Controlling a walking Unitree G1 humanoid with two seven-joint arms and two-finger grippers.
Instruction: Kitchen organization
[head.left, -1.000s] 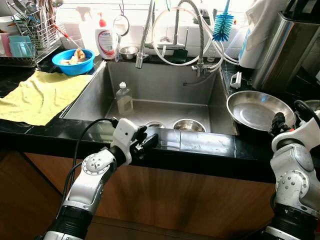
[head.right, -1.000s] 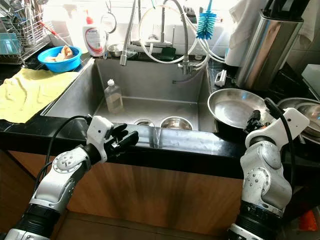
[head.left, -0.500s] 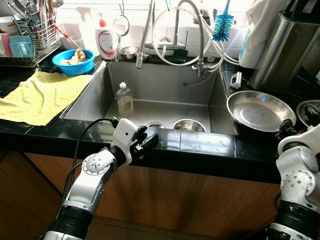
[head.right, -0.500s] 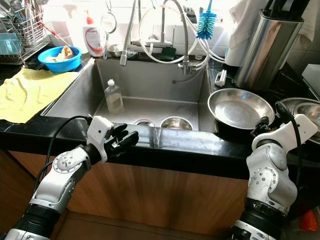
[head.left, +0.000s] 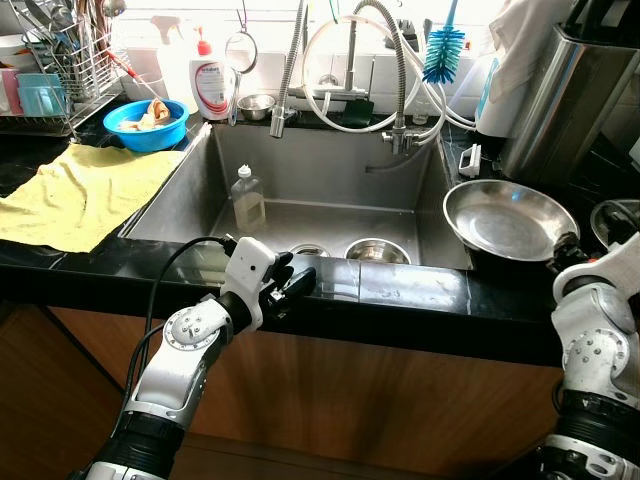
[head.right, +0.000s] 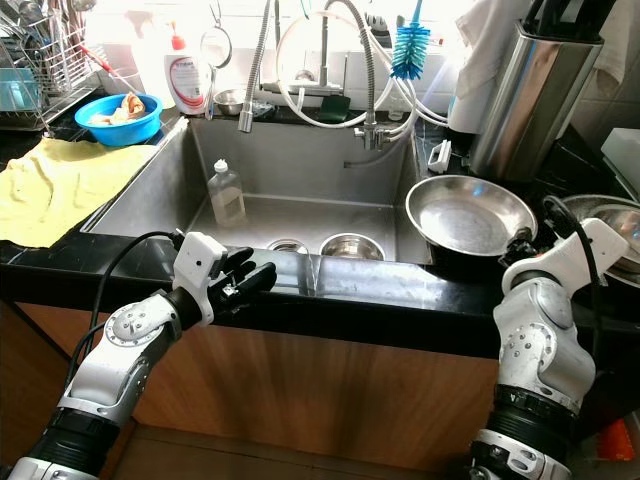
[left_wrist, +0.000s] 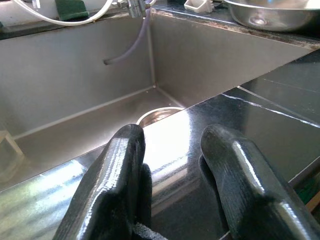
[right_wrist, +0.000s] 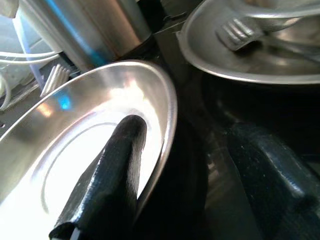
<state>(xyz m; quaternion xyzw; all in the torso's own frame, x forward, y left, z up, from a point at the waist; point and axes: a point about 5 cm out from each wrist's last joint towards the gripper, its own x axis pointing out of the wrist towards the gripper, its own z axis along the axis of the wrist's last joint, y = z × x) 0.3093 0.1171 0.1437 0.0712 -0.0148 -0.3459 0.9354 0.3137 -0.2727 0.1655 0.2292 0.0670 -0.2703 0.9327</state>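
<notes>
Right end effector (right_wrist: 175, 165), fingers apart, straddles the round, shiny steel pan's (right_wrist: 90, 130) rim.

The sink's front wall hid part of two steel bowls (head.left: 376, 250) on its floor. The worktop's right edge cut off another steel dish (head.right: 610, 235) (contents unclear), and the dish rack (head.left: 55, 60) was cropped.

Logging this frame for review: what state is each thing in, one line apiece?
Left hand: open, empty, at the counter's front edge.
Right hand: open, one finger inside the pan's rim, one outside.
Pan: upright, on the counter right of the sink.
Bottle: upright in the sink, capped.
Sink bowls: upright on the sink floor.
Yellow cloth: spread flat.
Blue bowl: upright, holding food.
</notes>
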